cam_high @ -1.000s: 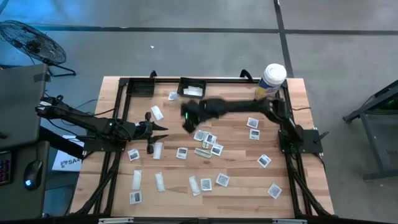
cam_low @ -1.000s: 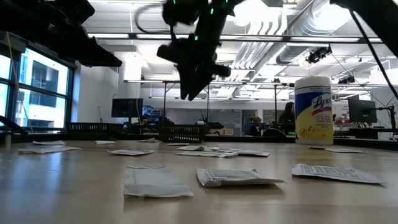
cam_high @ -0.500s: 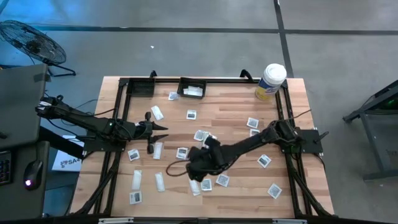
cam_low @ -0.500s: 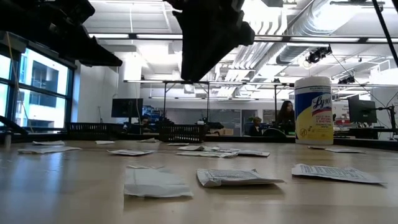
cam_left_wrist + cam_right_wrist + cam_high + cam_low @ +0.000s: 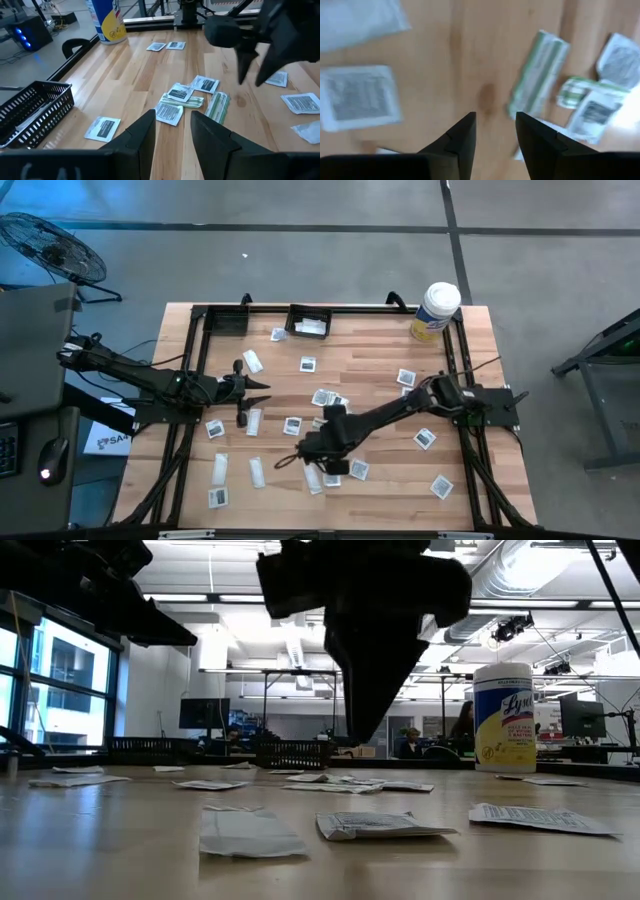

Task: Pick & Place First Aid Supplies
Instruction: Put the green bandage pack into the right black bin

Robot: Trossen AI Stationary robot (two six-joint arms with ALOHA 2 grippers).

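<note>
High view: greenish strip (image 5: 327, 425) crosswise.

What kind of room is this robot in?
Probably a robotics lab or open workshop. The low view shows exposed ceiling ducts, desks with monitors and people seated far behind. The wooden table carries two robot arms and scattered first aid packets, on a bare concrete floor.
</note>
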